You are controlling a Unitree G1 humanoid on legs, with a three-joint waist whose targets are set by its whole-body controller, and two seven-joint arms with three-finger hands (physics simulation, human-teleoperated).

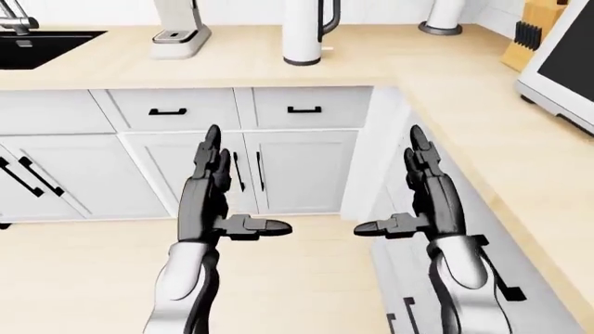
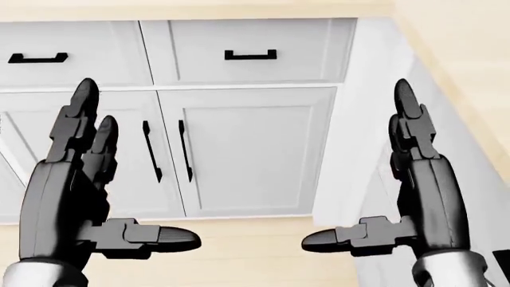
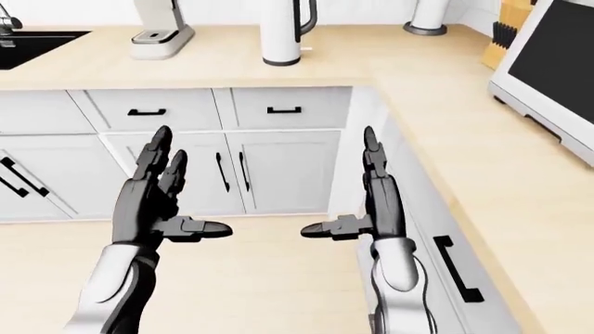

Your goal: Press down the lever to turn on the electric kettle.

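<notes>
Both hands spread, empty: left hand (image 1: 212, 202), right hand (image 1: 429, 198) held before the cabinet doors (image 1: 278, 167). Kettle (image 1: 304, 31) on worktop (image 1: 232, 66) at top of left-eye view, well apart from both.

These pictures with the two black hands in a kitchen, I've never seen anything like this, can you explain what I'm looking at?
It is a simulated humanoid robot seen through cameras on its own head, so you look out over its arms. The left hand and right hand are raised with fingers open, holding nothing. The two eye views look across the wooden counter; the head view looks lower, at white cabinet doors. On the counter stand a white electric kettle with a dark handle, another appliance to its left, a black sink at far left, and a knife block at right. The hands are well short of the kettle.
</notes>
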